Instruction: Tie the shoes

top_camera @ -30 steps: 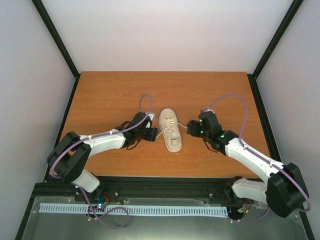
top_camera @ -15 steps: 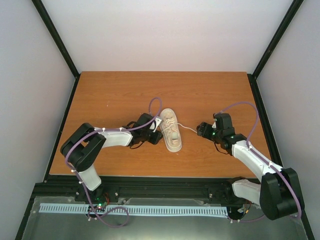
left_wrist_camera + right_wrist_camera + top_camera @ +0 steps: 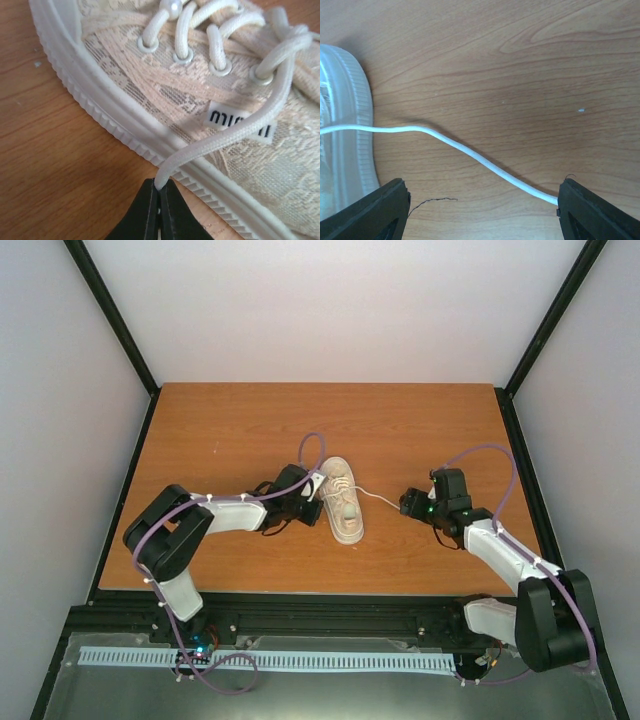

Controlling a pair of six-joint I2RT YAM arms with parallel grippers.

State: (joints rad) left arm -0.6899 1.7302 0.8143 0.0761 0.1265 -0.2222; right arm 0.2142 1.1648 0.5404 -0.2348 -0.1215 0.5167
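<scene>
left gripper [image 3: 160, 204]: clenched on the very tip of the left lace [image 3: 225, 139], down at table level just beside the sole. We judge that it grips at the tip so the whole length stays free to form a loop.

right gripper [image 3: 483, 194]: released, with the jaws spread wide and low over the wood on the shoe's other side. It grasps nothing.

right lace [image 3: 470, 150]: it leaves the shoe and lies slack across the table, passing between the open fingers. Its end reaches the inner edge of one finger, but we cannot tell if it touches. The gripper seems to straddle it so that one closing would catch it.

left lace: it rises from the pinch, crosses the sole's ribbed edge and the side of the upper, and runs to an eyelet near the top. It has a slight curve and is not pulled hard.

shoe [image 3: 341, 502]: it stands upright on its sole in the middle of the table [image 3: 220, 430], lying lengthwise from near to far. The left gripper is close against one flank and the right gripper sits a little apart from the other. We think it sits there so each arm can reach its own lace.

step: one end is held and the other is not yet. We see no bow, so the tying looks to be at its start.

risk: the laces are thin, so a grip at the tip could slip once we pull.

far table: bare wood up to the back wall.
</scene>
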